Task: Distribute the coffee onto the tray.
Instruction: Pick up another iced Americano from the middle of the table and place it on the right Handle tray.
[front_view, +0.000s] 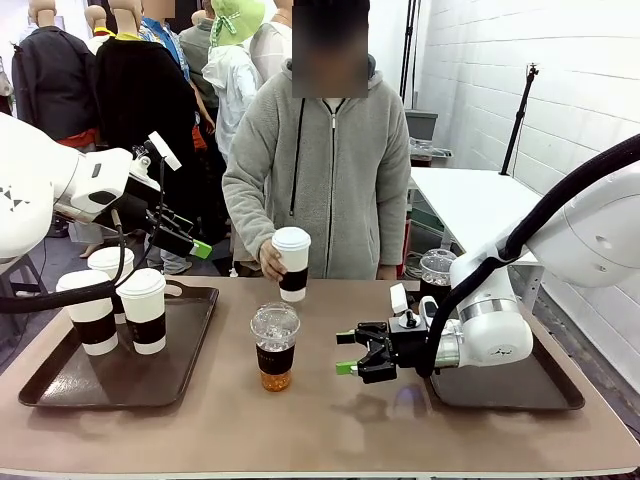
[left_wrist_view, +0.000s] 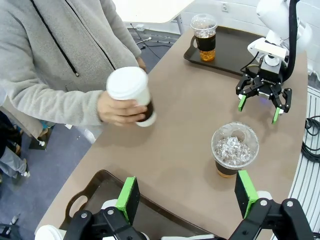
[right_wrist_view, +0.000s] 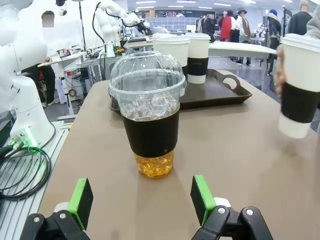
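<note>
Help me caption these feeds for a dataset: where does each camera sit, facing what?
Front: robot's side, facing the person across the table; left gripper and right gripper show.
Left wrist: high, looking down past the open left gripper at the table.
Right wrist: low, open right gripper facing the dome-lidded cup.
Shared: all show that cup and the person's white lidded cup.

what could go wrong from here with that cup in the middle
1. The right jaws stand open, level with the clear cup; an off-centre push could tip it and spill the drink.
2. The person's hand holds a white cup beyond it; a reaching arm might bump it.
</note>
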